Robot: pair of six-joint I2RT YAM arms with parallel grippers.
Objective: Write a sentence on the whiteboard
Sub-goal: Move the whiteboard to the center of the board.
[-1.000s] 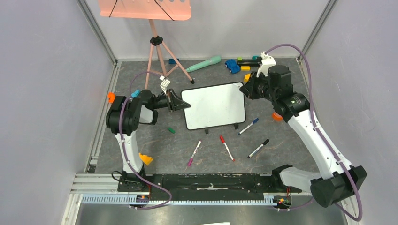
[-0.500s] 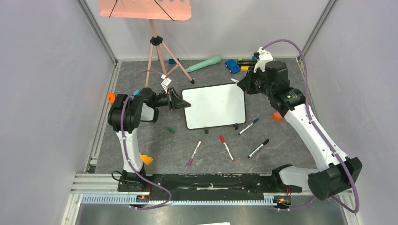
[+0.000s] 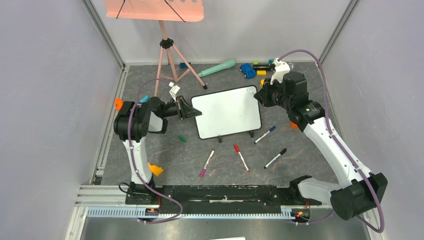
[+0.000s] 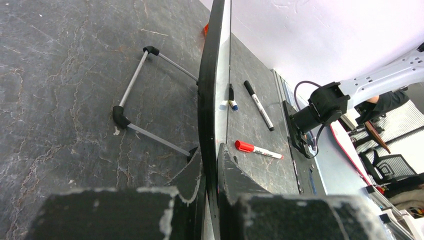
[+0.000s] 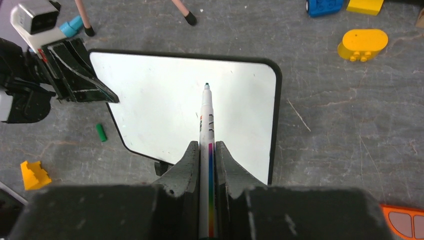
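Observation:
The whiteboard (image 3: 227, 112) stands tilted on the table on its two black feet, and its face is blank. No sentence shows on it. My left gripper (image 3: 192, 110) is shut on the board's left edge; the board is seen edge-on between its jaws in the left wrist view (image 4: 207, 100). My right gripper (image 3: 260, 95) is at the board's upper right corner, shut on a white marker (image 5: 207, 120) with a rainbow stripe. The marker's green tip hangs over the white face (image 5: 160, 105); I cannot tell whether it touches.
Loose markers lie in front of the board: blue-capped (image 3: 264, 134), red (image 3: 241, 157), black (image 3: 275, 158), magenta (image 3: 207, 163). A green cap (image 3: 182, 139) lies at the left. The pink tripod stand (image 3: 167, 50), a teal bat (image 3: 216, 68) and a blue toy car (image 3: 247, 70) are at the back.
My right arm with the marker moved back a little, then came down again at the board's upper right corner. The board and the left gripper shifted slightly.

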